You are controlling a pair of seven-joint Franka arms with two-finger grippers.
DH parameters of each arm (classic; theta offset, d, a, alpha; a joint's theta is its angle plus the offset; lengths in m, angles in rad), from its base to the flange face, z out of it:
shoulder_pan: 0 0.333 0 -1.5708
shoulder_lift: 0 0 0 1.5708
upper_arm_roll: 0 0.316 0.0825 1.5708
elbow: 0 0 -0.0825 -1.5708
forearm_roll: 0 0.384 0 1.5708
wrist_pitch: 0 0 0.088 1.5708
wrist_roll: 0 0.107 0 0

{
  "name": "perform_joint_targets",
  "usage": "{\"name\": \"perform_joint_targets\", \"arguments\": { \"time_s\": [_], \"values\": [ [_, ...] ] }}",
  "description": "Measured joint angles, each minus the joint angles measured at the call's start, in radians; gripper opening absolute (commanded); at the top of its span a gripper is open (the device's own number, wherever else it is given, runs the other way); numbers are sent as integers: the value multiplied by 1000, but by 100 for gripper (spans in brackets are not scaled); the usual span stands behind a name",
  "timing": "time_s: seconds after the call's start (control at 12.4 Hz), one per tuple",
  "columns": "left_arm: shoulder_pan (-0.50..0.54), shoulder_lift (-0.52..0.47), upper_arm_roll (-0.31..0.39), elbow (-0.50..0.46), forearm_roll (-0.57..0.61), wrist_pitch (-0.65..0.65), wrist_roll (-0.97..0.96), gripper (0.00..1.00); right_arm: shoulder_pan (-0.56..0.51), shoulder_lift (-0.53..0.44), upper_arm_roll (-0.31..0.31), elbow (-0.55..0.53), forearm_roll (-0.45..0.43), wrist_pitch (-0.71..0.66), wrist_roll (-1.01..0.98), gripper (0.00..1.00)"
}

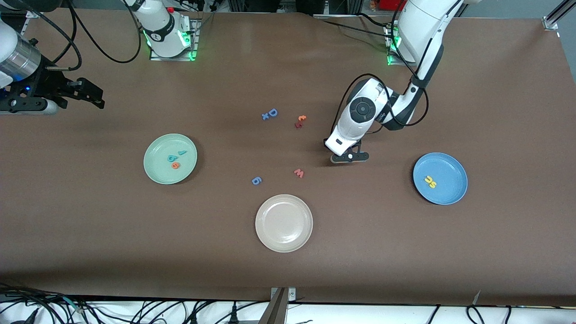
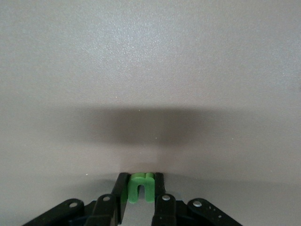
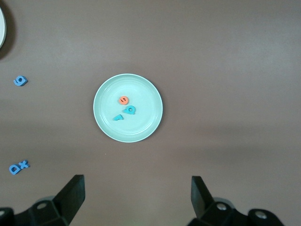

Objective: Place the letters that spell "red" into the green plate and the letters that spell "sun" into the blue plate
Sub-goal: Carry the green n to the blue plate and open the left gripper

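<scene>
Front view shows the left gripper low at the table right of the frame's centre, and the left wrist view shows its fingers pinched on the green "n", which stands upright between them at the bottom centre of that picture. To its right in the front view lies the blue plate, with the yellow "s" and yellow "u" touching each other inside it. At centre left sits the green plate; in it the teal "r", teal "d" and orange "e" lie close together. The right gripper waits in the air at the upper left edge, its fingers spread wide with nothing between them, as the right wrist view's lower corners show. Loose on the table around the frame's centre are a blue "D", a small blue "x", two small orange and red pieces, a pink "w" and a blue "g". Below centre rests a cream plate.
</scene>
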Motion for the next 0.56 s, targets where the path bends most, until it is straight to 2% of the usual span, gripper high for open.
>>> {"name": "perform_joint_targets", "arguments": {
  "time_s": [0.24, 0.4, 0.56],
  "values": [
    [3, -12, 33, 13, 2, -11, 30, 21, 0, 0, 0, 0, 0, 0, 0, 100],
    [21, -47, 97, 25, 4, -53, 154, 22, 0, 0, 0, 0, 0, 0, 0, 100],
    [50, -87, 190, 26, 5, -102, 348, 22, 0, 0, 1, 0, 0, 0, 0, 100]
  ]
}}
